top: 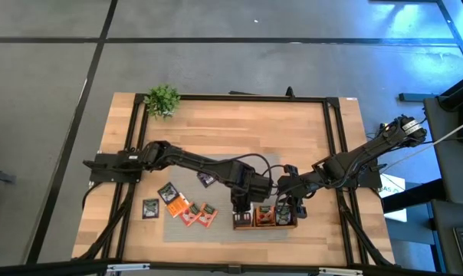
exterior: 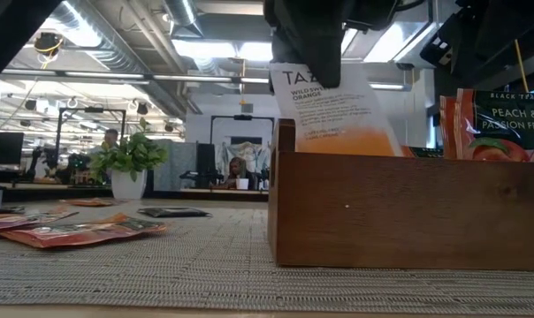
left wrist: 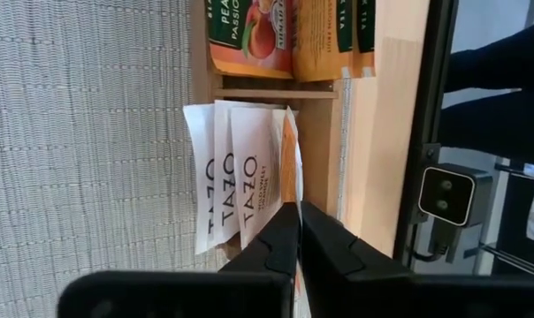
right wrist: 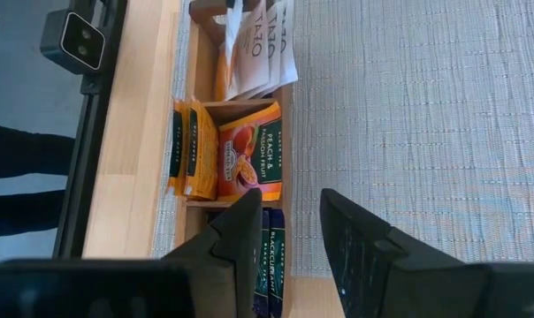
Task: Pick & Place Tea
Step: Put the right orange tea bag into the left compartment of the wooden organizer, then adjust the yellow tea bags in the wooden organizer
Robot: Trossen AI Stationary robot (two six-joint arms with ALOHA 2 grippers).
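A long wooden tray (top: 264,224) stands on the grey mat (top: 216,234) near the table's front edge. Its left compartment holds white-and-orange tea sachets (left wrist: 232,177), the middle one orange and peach sachets (right wrist: 245,159), and the right one dark purple sachets (right wrist: 271,256). My left gripper (top: 241,205) is over the left compartment, shut on a white-and-orange sachet (exterior: 333,110). My right gripper (right wrist: 289,234) hovers open above the tray's right end with nothing between its fingers. Several more sachets (top: 187,208) lie flat on the mat to the tray's left. My left gripper pinches the white-and-orange sachet by its top edge (left wrist: 292,190) between its two fingers. The fingers come from above, slanting down. The sachet stands slightly tilted below them, its lower part inside the tray's left compartment (exterior: 338,146) beside three other white sachets.
A small potted plant (top: 162,100) stands at the table's far left corner. A dark sachet (top: 206,179) lies apart on the mat farther back. Black frame rails (top: 335,146) run along the table's sides. People sit in the room beyond the table (exterior: 110,140).
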